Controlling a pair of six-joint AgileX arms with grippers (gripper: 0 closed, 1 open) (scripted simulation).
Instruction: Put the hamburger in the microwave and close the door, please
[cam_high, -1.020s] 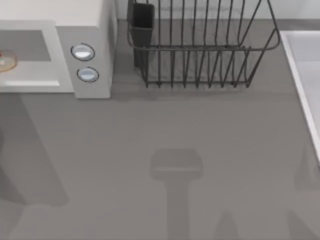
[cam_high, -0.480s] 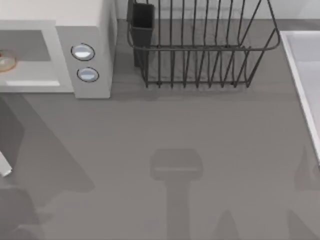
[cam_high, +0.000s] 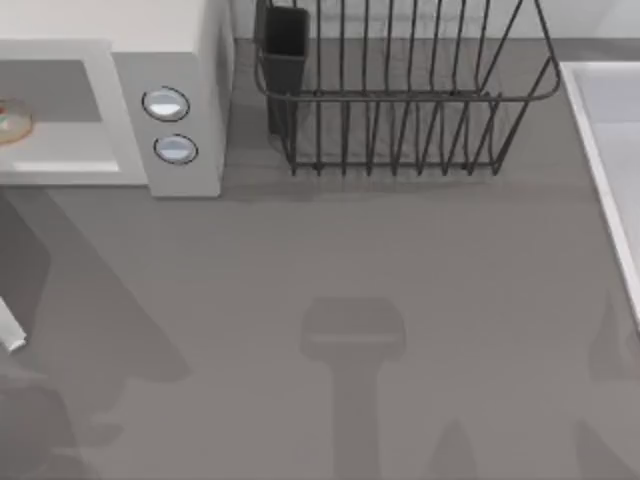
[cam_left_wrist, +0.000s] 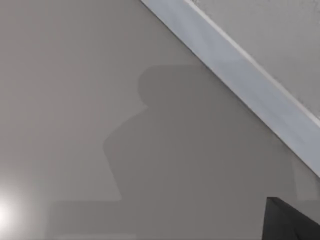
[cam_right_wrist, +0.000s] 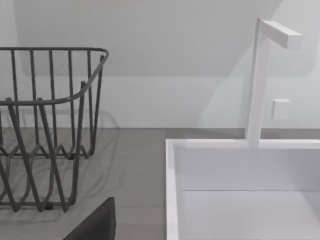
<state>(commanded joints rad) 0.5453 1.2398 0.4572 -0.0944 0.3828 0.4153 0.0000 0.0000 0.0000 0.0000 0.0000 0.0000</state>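
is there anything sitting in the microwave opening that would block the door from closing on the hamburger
Nothing visible does. The hamburger already lies inside the microwave cavity, and the sill in front of it looks bare. A white door edge shows at the table's left.

Overhead view; rack (cam_high: 400, 100) shared with right wrist

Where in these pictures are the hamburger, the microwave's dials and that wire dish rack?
hamburger (cam_high: 12, 122): top view, on the bun's pale top, inside the microwave cavity.
upper dial (cam_high: 165, 104): top view, on its round silver-blue face.
dish rack (cam_high: 400, 97): top view, on its front top rail.
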